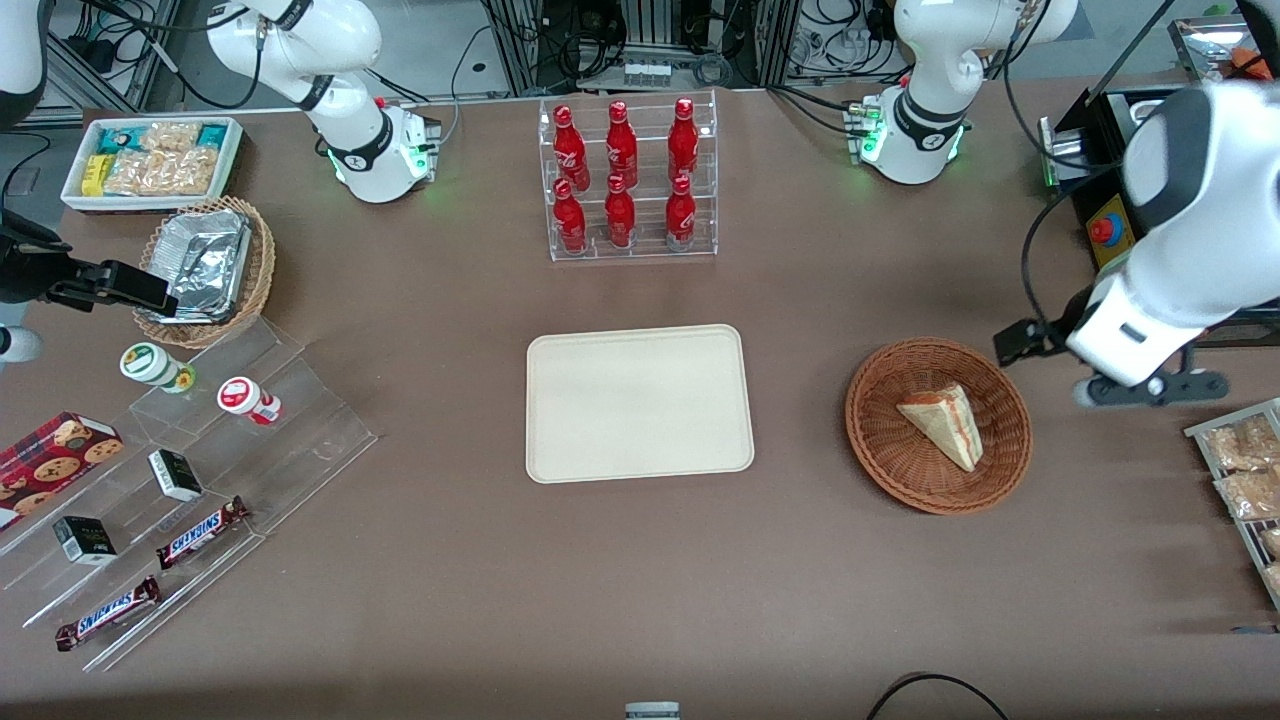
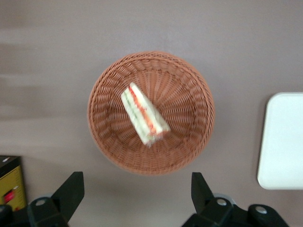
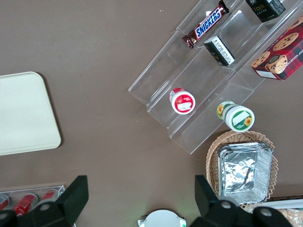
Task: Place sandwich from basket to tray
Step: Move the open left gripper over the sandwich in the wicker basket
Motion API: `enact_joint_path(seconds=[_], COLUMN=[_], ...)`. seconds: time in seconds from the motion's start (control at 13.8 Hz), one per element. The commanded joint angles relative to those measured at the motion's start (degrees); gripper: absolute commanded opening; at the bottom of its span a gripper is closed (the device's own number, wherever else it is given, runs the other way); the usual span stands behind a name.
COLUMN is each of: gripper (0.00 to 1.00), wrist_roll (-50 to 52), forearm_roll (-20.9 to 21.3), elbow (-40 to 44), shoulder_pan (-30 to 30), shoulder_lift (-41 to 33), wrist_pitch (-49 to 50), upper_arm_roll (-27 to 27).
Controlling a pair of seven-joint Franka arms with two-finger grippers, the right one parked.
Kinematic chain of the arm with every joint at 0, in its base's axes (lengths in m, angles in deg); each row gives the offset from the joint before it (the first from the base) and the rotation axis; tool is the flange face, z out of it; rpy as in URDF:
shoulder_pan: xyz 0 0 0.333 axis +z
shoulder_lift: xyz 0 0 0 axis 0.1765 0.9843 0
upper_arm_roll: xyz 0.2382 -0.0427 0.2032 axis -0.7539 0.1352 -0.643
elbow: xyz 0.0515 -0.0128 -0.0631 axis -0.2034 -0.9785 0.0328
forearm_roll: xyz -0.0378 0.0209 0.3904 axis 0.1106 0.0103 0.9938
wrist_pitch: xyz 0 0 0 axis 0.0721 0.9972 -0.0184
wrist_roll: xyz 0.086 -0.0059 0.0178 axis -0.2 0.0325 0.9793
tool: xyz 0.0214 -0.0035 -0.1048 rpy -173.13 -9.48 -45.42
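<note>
One sandwich (image 1: 944,424) on my screens: triangular wedge, pale bread, red + green filling stripes along the cut edge, clear wrap. Lies on its side approx mid-basket (image 1: 880,440), touching the weave, nothing else in there w/ it. Basket = round, shallow, reddish-brown wicker, on the brown tabletop (image 1: 640,580) toward the working arm's end.

Gripper (image 2: 137,191): I see it from the wrist cam hanging above the tabletop just outside the basket rim, jaws spread wide, pinching nothing. Two black fingertips (image 2: 71,189) frame the near rim; sandwich sits clear of both, lower down, not between them, no contact. In the front view the gripper's black parts show beside the arm's white body.

Tray (image 1: 640,403): flat cream-beige rectangle, rounded corners, low rim, bare, mid-tabletop, well apart from basket, toward the parked arm's end of it. Two corners of it also show on the wrist cam.

Misc: rack of red bottles (image 1: 625,180), farther from the front cam than the tray.
</note>
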Motion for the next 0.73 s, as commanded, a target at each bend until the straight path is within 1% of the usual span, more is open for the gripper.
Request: enact_joint_path(seconds=[0.0, 0.07, 0.15, 0.29, 0.44, 0.65], gripper=[1.00, 1.00, 1.00, 1.00, 1.00, 1.00], wrist_roll=[9.3, 17.1, 20.5, 22.7, 26.1, 26.0], forearm_roll=[0.3, 0.4, 0.5, 0.5, 0.6, 0.9], elbow=[-7.0, -8.5, -10.2, -14.3, -19.5, -23.3], shoulder_pan=[-0.5, -0.5, -0.5, -0.5, -0.5, -0.5], shoulder_lift=[-1.1, -0.8, -0.4, 0.2, 0.4, 2.0], wrist_pitch=[-8.8, -12.4, -15.0, -20.2, -27.6, -31.8], upper_arm_roll=[-0.4, -0.4, -0.4, -0.4, -0.4, -0.4])
